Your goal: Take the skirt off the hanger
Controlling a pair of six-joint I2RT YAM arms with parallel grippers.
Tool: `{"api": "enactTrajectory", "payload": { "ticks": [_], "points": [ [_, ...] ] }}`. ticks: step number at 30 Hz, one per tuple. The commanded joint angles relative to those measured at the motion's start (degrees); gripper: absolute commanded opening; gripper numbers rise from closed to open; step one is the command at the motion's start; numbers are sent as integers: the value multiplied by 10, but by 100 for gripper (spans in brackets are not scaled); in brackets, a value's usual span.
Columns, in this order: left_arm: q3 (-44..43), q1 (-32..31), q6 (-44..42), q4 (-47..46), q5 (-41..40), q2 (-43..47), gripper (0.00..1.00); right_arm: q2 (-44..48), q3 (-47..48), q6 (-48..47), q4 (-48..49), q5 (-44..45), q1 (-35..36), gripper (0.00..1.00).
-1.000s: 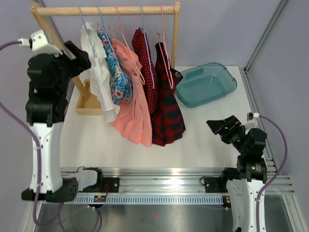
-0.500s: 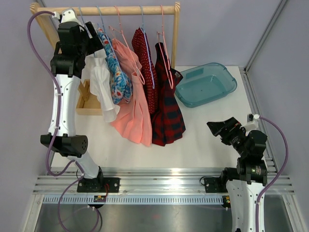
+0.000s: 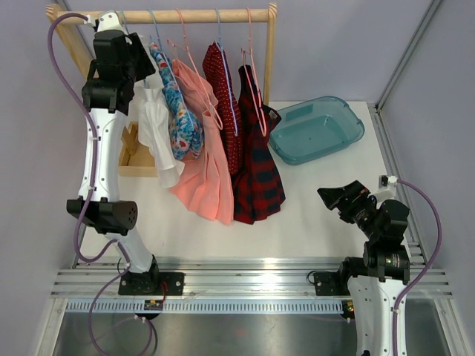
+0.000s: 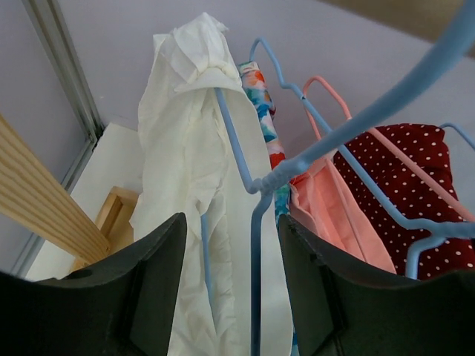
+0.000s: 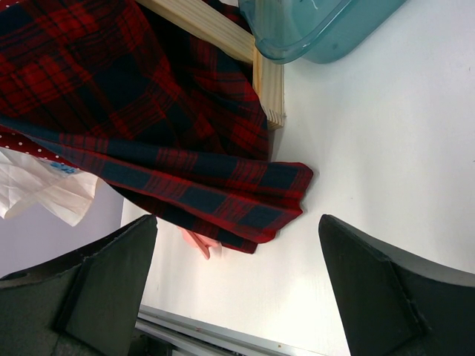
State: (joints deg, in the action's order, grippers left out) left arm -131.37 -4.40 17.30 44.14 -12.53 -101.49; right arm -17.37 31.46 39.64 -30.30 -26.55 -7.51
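Observation:
A white skirt (image 3: 156,126) (image 4: 185,148) hangs on a light-blue hanger (image 3: 128,33) (image 4: 256,222) at the left end of the wooden rail (image 3: 163,15). My left gripper (image 3: 141,63) (image 4: 231,226) is raised to the rail. Its jaws stand apart on either side of the hanger's blue wire and the white cloth, and neither finger presses on them. My right gripper (image 3: 332,199) (image 5: 237,230) hovers open and empty over the table at the right, facing the hem of a plaid skirt (image 3: 256,170) (image 5: 148,111).
More clothes hang along the rail: a floral piece (image 3: 182,111), a pink pleated skirt (image 3: 204,170) and a red polka-dot piece (image 3: 223,96). A teal bin (image 3: 315,130) (image 5: 312,30) sits at the back right. The rack's wooden foot (image 3: 133,159) stands under the white skirt.
My left arm has swung across and down from the left side to the rail, and its jaws have narrowed around the blue hanger. The right arm has not moved.

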Motion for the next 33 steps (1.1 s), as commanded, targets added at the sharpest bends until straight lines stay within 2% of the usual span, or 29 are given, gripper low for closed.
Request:
{"api": "enactTrajectory", "payload": {
  "ticks": [1,4,5,7,14,18,22,24,27,30,33],
  "points": [
    [-15,-2,-14,-8,-4,-12,56,6,1,-9,5,2,-1,98],
    [-22,-2,-15,-5,-7,-16,30,4,1,-9,2,3,-1,98],
    [-25,-2,-13,-3,-20,-14,12,4,1,-9,2,3,-1,98],
    [-24,-3,-4,1,-39,-7,0,5,1,-9,1,3,-1,98],
    [6,-11,-19,-22,-42,42,0,2,-10,4,22,-17,-1,98],
    [-7,-47,-50,-34,-62,79,0,-8,17,-26,43,-39,-1,98],
    [-58,-79,-53,-13,-104,98,0,-93,125,-74,31,-39,0,98],
    [-46,-108,-66,-26,-141,127,0,-155,155,-41,60,-87,0,98],
    [-11,-140,-75,-39,-174,164,0,-186,206,8,132,-126,0,98],
    [2,-155,-67,-14,-197,173,0,-239,280,26,168,-151,0,99],
    [30,-168,-49,12,-225,183,0,-296,396,41,169,-198,6,99]
  ]
}}
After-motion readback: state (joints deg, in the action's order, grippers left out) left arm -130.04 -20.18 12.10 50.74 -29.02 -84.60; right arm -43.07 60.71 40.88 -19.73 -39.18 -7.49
